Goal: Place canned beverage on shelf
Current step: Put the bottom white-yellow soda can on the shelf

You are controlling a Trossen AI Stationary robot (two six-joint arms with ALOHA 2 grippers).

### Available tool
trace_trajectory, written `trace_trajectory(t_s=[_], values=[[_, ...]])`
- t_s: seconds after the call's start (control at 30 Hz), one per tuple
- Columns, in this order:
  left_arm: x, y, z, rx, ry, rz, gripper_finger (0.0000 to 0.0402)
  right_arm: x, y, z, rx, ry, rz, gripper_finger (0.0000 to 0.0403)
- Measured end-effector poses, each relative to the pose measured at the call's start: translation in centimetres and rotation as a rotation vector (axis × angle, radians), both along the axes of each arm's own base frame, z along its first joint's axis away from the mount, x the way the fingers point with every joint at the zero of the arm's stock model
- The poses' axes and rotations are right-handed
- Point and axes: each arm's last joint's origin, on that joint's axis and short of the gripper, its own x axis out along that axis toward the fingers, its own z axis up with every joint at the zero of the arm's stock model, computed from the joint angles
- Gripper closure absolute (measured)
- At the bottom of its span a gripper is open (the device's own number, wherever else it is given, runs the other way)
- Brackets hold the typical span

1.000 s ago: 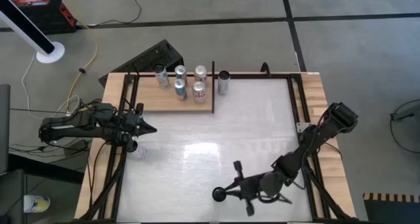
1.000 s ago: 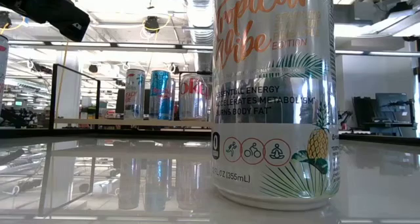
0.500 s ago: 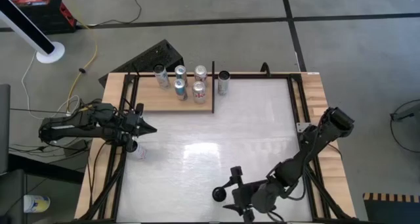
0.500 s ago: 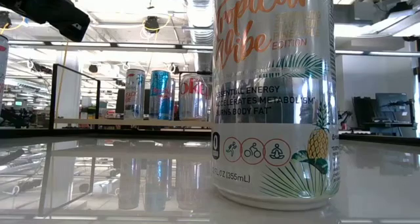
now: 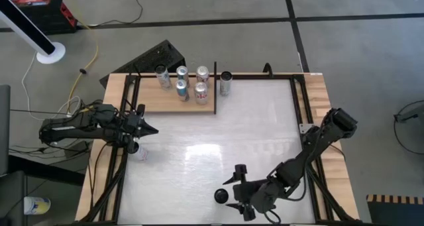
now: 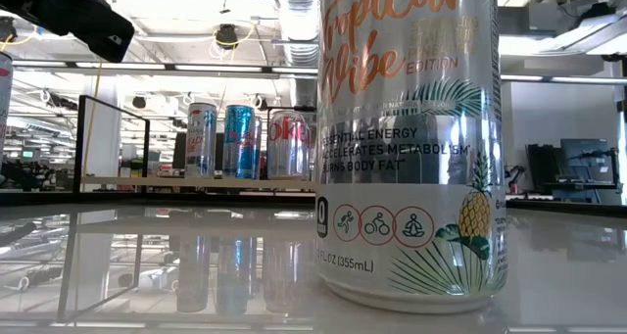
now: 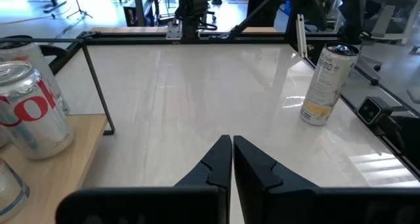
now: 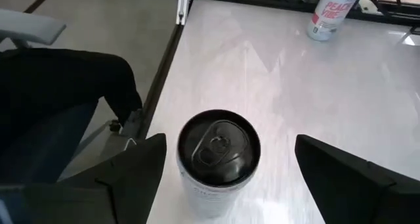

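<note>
Two dark jointed arms (matte black), wedge-shaped fingers [image 8: 341, 168]

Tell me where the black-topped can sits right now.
In the high view the black-topped can stands upright on the white tabletop near its front edge, just left of the right gripper, whose open fingers flank it in the right wrist view.

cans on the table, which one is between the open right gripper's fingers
The black-topped silver can at the table's near edge; the right gripper straddles it. The others stand far off.
</note>
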Motion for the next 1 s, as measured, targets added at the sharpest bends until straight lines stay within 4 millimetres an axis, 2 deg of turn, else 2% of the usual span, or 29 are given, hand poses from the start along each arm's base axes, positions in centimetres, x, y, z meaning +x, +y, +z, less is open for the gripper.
trace_trajectory(t_s=[0.17,0.27,0.93,1.0], values=[[0.0,0.0,0.0,0.0,0.001,0.0,0.0402,0.9,0.5,-2.3,-0.029,0.042,-0.022,0.0039],[0.0,0.0,0.0,0.0,0.001,0.0,0.0402,1.3,0.9,-3.1,-0.027,0.035,-0.026,0.0039],[0.0,0.0,0.0,0.001,0.001,-0.001,0.0402,1.6,0.9,-3.2,0.002,0.02,-0.053,0.005],[0.0,0.0,0.0,0.001,0.001,-0.001,0.0402,2.0,1.2,-3.9,0.01,0.019,-0.061,0.0055]])
